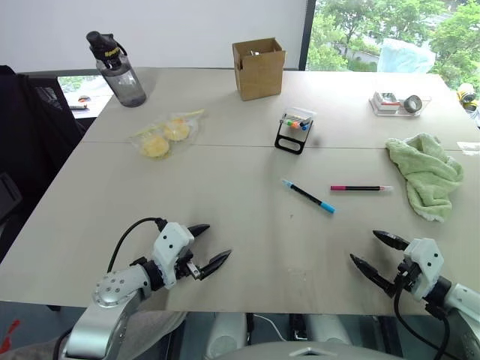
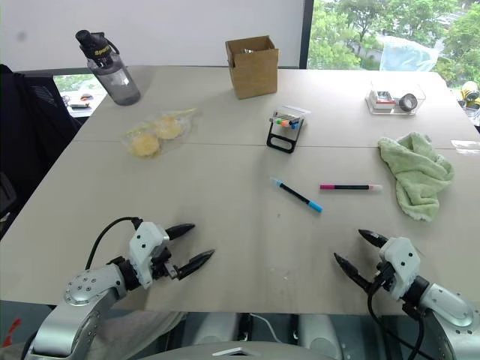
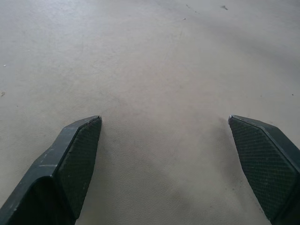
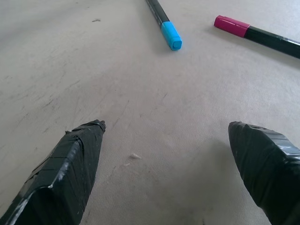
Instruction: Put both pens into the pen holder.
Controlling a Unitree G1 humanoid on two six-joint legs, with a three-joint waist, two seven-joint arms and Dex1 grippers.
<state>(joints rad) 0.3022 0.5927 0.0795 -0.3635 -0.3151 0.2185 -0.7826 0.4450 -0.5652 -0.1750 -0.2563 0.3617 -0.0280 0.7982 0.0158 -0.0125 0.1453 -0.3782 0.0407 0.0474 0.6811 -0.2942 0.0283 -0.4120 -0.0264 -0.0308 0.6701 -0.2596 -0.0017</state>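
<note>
Matte beige table, two slim pens, black wire-frame pen holder

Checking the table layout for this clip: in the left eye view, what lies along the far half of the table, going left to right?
Water bottle → bagged yellow food → cardboard box → pen holder → clear tray with tape rolls.

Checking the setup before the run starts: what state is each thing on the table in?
Left gripper: open, empty.
Right gripper: open, empty.
Blue-ended pen: flat on table.
Pink-ended pen: flat on table.
Pen holder: upright, markers inside.
Cardboard box: open.
Water bottle: upright, capped.
Green cloth: crumpled.
</note>
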